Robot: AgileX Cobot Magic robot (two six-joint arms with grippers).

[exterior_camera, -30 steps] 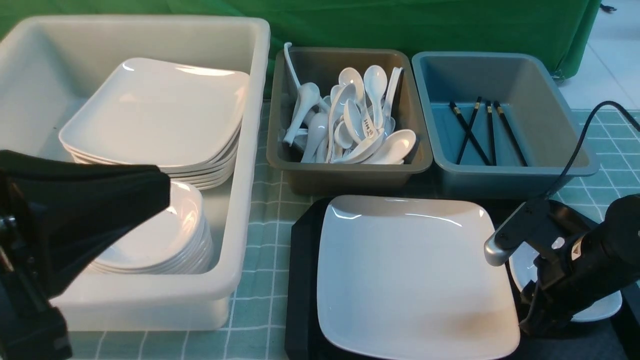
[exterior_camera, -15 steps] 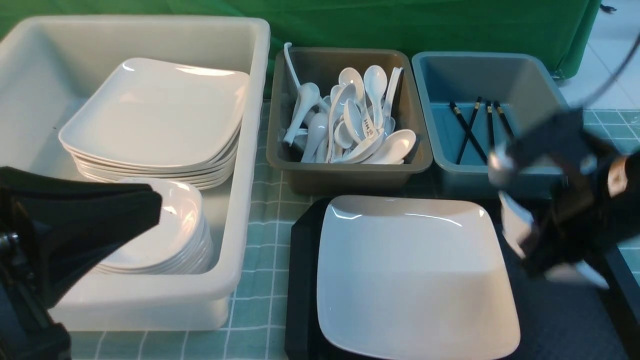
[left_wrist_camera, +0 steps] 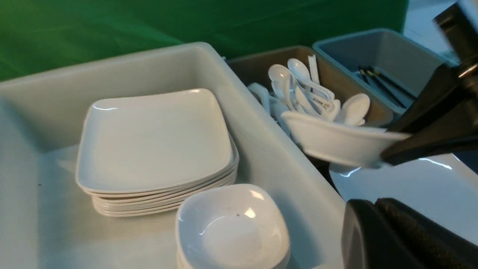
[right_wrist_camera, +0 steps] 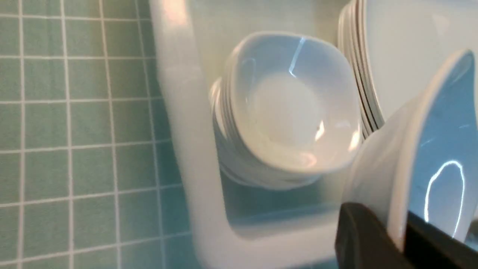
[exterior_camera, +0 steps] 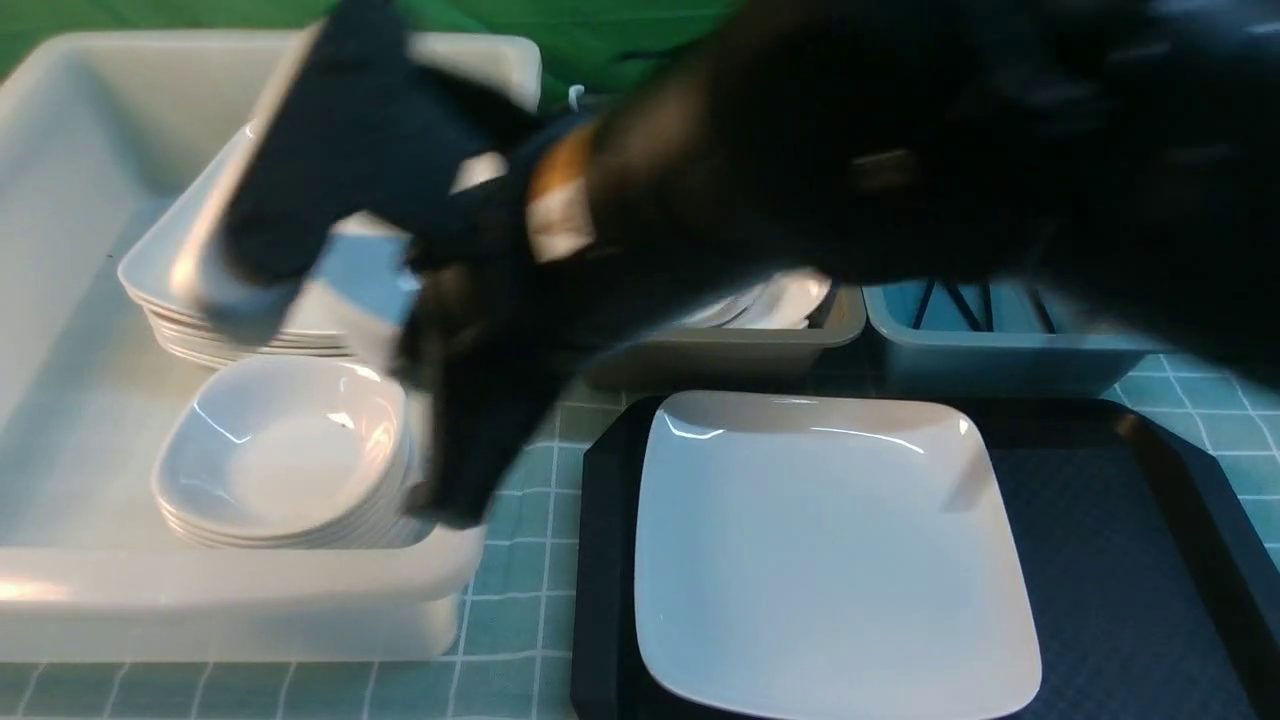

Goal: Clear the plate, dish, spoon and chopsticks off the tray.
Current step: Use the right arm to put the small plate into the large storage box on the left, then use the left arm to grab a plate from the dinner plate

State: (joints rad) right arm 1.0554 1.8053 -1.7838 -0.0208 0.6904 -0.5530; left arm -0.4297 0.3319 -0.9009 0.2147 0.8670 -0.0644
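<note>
Right wrist view: right pincer (right_wrist_camera: 399, 239) grips the dish (right_wrist_camera: 429, 149) by its rim, near the stacked bowls (right_wrist_camera: 291, 112).

No text is legible. Dark markings on a white spoon (left_wrist_camera: 320, 101) in the brown tub (left_wrist_camera: 257, 67) are too small to read. A label (exterior_camera: 558, 215) on the right arm (exterior_camera: 850, 120) is blurred.

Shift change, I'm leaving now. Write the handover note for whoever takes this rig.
Left claw: shut, holding nothing.
Right claw: shut on the dish, above the white tub near the small-dish stack.
Plate: on the tray, the only thing seen on it.
Done: spoons lie in the grey tub, chopsticks in the blue tub.
Left: release the dish, then clear the plate.
</note>
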